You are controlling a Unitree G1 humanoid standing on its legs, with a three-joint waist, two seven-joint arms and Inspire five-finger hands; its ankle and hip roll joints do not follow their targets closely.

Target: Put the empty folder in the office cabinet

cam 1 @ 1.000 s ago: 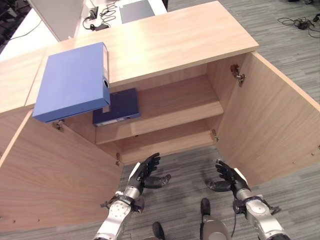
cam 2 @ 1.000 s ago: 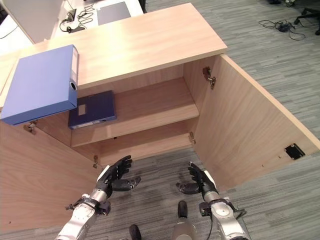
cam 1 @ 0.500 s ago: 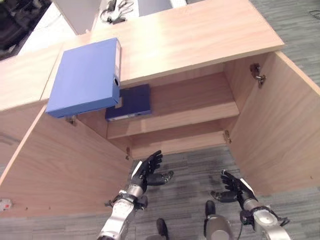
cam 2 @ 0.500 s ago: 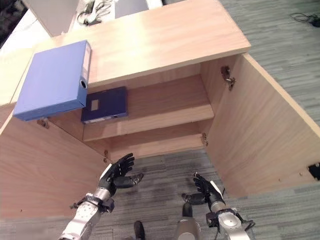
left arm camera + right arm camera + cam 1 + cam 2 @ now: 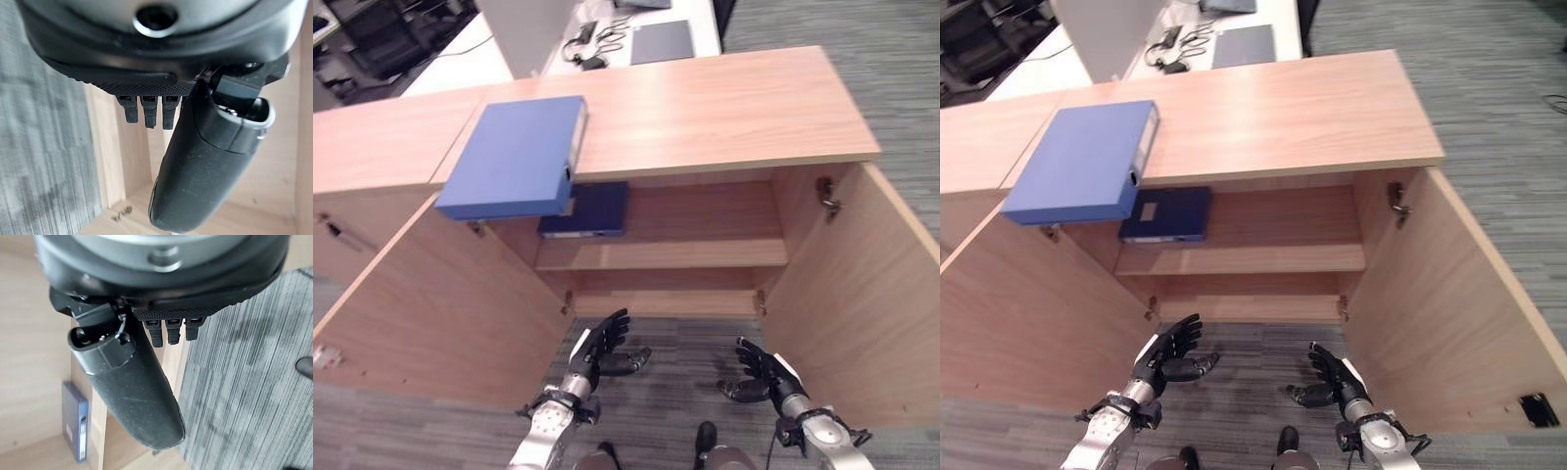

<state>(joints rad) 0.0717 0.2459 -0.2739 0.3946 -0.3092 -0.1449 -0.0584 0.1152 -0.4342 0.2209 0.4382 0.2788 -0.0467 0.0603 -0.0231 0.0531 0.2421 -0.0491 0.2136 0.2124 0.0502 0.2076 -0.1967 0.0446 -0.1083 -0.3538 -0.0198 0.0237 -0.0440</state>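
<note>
Grey carpet lies under your left hand (image 5: pixel 604 345) and right hand (image 5: pixel 762 368), fingers spread, empty; folder (image 5: pixel 514 158) tops the open cabinet (image 5: pixel 705 108).

A white desk (image 5: pixel 636 44) behind carries a dark laptop (image 5: pixel 663 41) and cables (image 5: pixel 587 51).

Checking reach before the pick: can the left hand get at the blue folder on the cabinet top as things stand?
Probably yes. The left hand is open and empty, low before the open cabinet. The blue folder overhangs the top's front edge above it, with nothing between; the arm must rise a good way.
</note>
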